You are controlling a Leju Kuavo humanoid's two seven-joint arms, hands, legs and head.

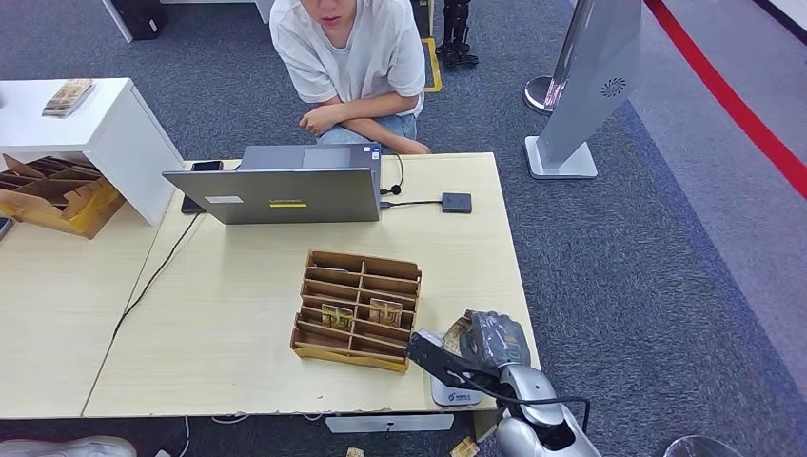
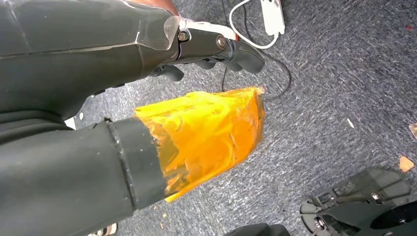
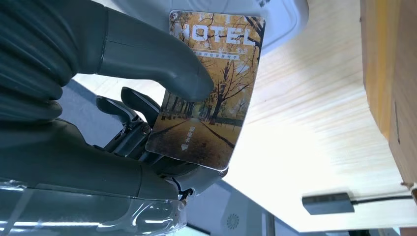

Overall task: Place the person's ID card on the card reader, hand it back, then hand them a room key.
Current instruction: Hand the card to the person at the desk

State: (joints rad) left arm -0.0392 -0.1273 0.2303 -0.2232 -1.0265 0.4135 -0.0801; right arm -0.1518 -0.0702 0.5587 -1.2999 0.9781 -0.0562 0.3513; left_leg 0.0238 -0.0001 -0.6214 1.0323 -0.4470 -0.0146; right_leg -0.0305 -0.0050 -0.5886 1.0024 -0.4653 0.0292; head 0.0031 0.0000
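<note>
A hotel key card (image 3: 209,88) is gripped by the right hand (image 1: 490,341) above the card reader (image 1: 449,386); the person (image 1: 352,67) sits straight across the table (image 1: 228,286).

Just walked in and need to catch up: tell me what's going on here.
The robot's right hand pinches a hotel-printed card between thumb and fingers, over the white card reader at the table's near edge, beside the wooden organizer. A person sits waiting behind the laptop. The left hand hangs over the floor, holding nothing.
</note>
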